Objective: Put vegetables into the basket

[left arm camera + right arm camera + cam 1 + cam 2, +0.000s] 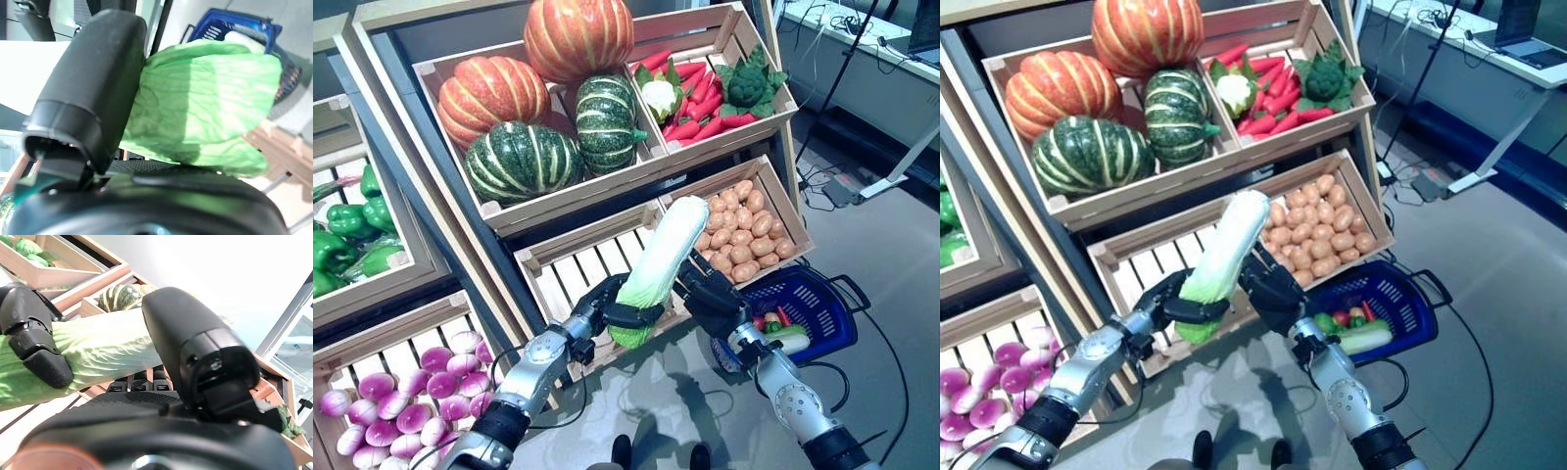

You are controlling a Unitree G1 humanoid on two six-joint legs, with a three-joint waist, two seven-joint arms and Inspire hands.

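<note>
Left hand (625, 315) gripping cabbage (658, 264) base; right hand (710, 291) cupping its side. Basket (818, 304) already holding some vegetables; cabbage not yet in.

Silver-grey jointed arms with black cuffs end in a dark left hand (619, 305) and right hand (713, 294).

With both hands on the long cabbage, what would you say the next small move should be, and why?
Probably close the right hand on the cabbage so the left can let go. Only the left hand grips the cabbage, the right hand is open against its side, it is held tilted in front of the slatted crate, and the basket sits on the floor to the right.
</note>
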